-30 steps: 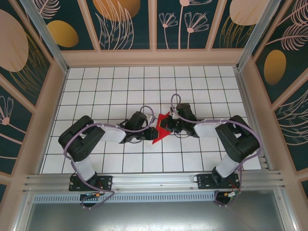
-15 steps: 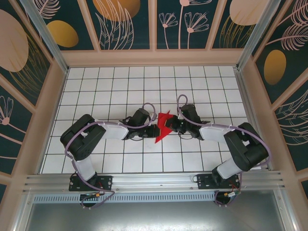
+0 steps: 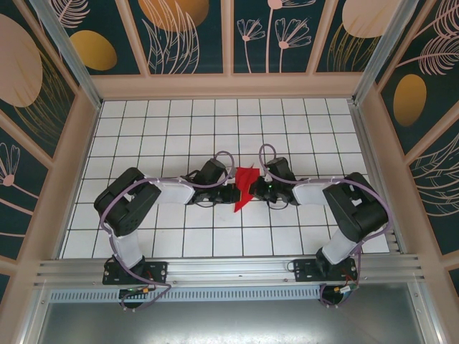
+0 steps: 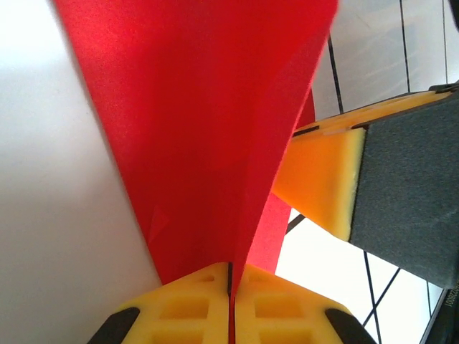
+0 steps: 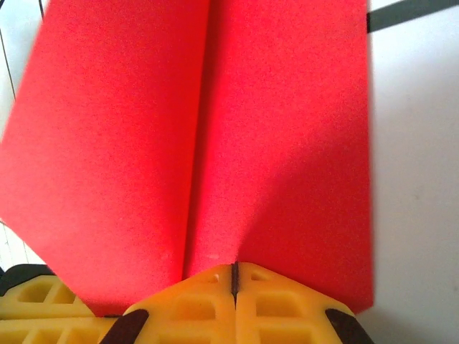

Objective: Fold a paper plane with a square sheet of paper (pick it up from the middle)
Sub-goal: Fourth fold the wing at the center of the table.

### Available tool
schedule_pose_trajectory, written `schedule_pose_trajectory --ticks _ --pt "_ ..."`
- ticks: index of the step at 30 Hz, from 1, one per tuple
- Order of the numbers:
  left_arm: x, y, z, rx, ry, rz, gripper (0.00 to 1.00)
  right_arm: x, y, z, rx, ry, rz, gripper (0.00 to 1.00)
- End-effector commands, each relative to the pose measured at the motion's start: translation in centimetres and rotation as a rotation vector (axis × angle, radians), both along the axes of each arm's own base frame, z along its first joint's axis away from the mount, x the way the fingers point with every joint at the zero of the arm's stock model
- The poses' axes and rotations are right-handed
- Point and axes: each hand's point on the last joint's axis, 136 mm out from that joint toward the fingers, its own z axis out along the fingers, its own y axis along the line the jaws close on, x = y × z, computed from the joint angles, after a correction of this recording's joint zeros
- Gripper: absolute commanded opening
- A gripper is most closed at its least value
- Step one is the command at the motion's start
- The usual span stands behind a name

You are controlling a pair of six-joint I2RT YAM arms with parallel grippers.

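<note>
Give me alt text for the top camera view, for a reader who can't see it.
Two robot arms reach inward over a white gridded table, the left gripper and right gripper both shut on a folded red paper between them. Dark floral panels surround the table.

**Black joints, pale links, yellow fingers**

The left arm [image 3: 129, 208] and right arm [image 3: 353, 208] pair black joint housings with pale grey-white links, and a lilac cable [image 3: 224, 153] loops along each. The left tool [image 3: 231, 193] and right tool [image 3: 254, 190] carry yellow fingers [image 4: 186, 309] moulded with square pockets. A green speck [image 3: 267, 189] near centre frame is perhaps a status light.
</note>
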Motion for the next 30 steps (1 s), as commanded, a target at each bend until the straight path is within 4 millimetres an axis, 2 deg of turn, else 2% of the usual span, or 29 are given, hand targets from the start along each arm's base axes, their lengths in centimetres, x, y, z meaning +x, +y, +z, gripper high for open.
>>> schedule_pose_trajectory --ticks 1,8,13,17,22,25,30 --pt "-0.4 0.2 -0.8 0.008 0.031 -0.012 0.09 0.0 -1.5 -1.5 -0.086 0.018 -0.016 0.01" --pt "-0.2 0.7 -0.6 -0.062 0.061 0.018 0.09 0.2 -1.1 -0.9 -0.074 0.007 0.009 0.02" --pt "-0.8 0.9 -1.5 -0.076 0.104 0.03 0.09 0.3 -1.0 -0.3 -0.068 -0.003 0.012 0.02" --pt "-0.6 0.9 -1.6 -0.092 0.121 0.047 0.09 0.7 -0.2 1.7 -0.016 -0.046 0.025 0.03" --pt "-0.7 1.1 -2.1 -0.091 0.143 0.071 0.07 1.0 1.4 5.4 0.131 -0.123 0.047 0.03" --pt "-0.8 1.3 -2.4 -0.096 0.159 0.09 0.07 1.0 2.5 6.3 0.207 -0.122 0.068 0.03" --pt "-1.1 1.3 -2.5 -0.12 0.177 0.104 0.06 2.0 3.2 5.8 0.24 -0.1 0.052 0.03"
